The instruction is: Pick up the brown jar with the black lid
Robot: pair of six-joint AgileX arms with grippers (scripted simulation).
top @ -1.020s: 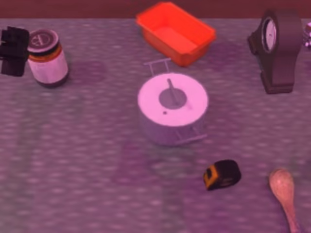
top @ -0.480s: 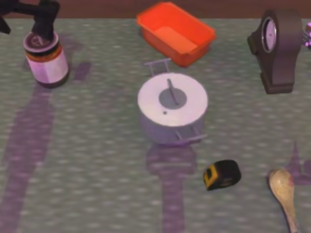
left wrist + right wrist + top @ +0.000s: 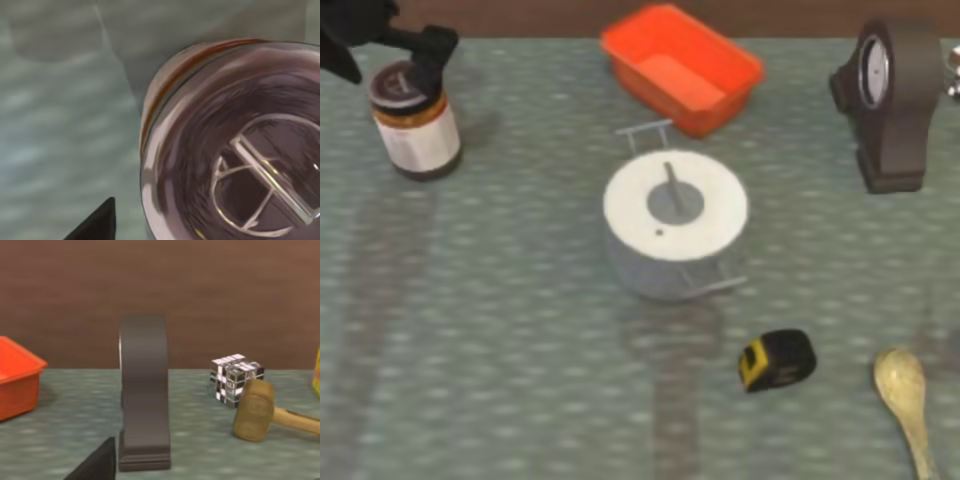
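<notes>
The brown jar (image 3: 417, 135) stands upright at the table's back left, with a white label and an amber band. Its black lid (image 3: 402, 85) is on, and the lid (image 3: 240, 150) with its pale emblem fills the left wrist view. My left gripper (image 3: 388, 58) hovers open just above the lid, one finger (image 3: 432, 48) to the lid's right and the other at its left. One dark fingertip (image 3: 100, 225) shows apart from the lid's rim. My right gripper is outside the top view; one of its fingertips (image 3: 102, 462) shows, holding nothing.
A white pot (image 3: 675, 215) with wire handles sits mid-table and an orange bin (image 3: 682, 65) behind it. A dark mantel clock (image 3: 888, 100) stands back right, with a tape measure (image 3: 777, 360) and a wooden spoon (image 3: 905, 395) at front right. A cube (image 3: 235, 377) and a mallet (image 3: 255, 410) lie by the clock.
My left gripper has come from the jar's left side to above its lid and now straddles it. The jar has not moved.
</notes>
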